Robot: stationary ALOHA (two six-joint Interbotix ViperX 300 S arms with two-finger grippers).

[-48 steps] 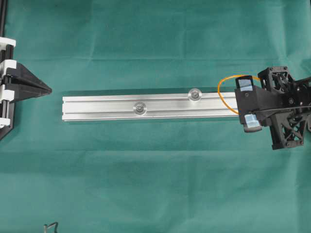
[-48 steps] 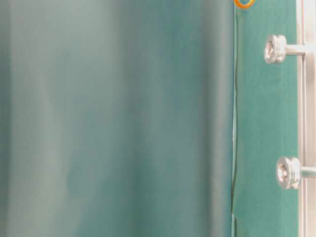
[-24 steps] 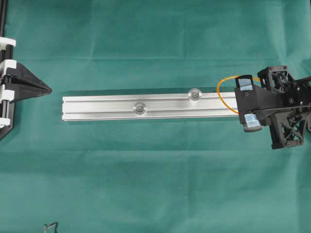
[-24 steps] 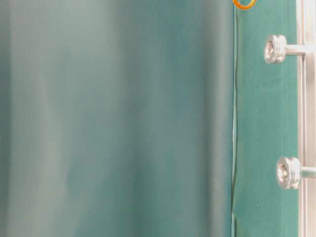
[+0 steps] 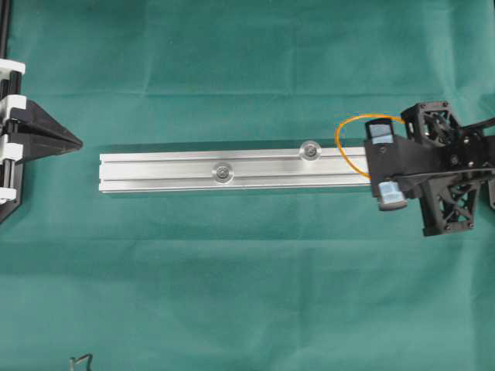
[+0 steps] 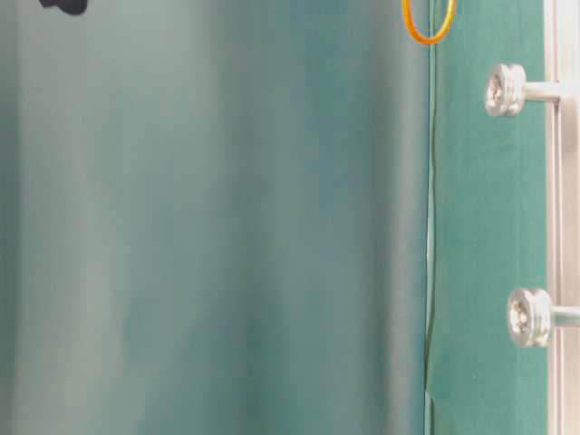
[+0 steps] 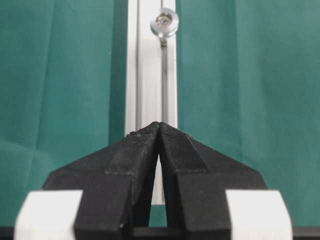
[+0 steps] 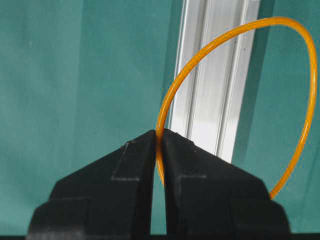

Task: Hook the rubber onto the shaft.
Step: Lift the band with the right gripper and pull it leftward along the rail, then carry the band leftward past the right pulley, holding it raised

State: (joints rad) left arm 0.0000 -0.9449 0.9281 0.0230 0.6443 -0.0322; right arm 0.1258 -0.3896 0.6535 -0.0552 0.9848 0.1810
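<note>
The rubber (image 5: 336, 141) is a thin orange loop pinched at one side by my right gripper (image 5: 370, 162), which is shut on it over the right end of the aluminium rail (image 5: 155, 170). In the right wrist view the rubber (image 8: 280, 20) arches out past the shut tips of the right gripper (image 8: 159, 132), above the rail. Two silver shafts stand on the rail, one nearer the loop (image 5: 310, 150) and one further left (image 5: 223, 172). The loop touches neither. My left gripper (image 5: 77, 141) is shut and empty, just off the rail's left end.
Green cloth (image 5: 247, 294) covers the table, with a raised fold (image 6: 429, 227) in the table-level view. A small dark wire object (image 5: 80, 360) lies at the front left edge. The left arm's black and white body (image 5: 11, 139) fills the left margin.
My right gripper has moved left along the rail, carrying the rubber closer to the nearer shaft. More of the loop now shows in the table-level view. The left arm has not moved.
</note>
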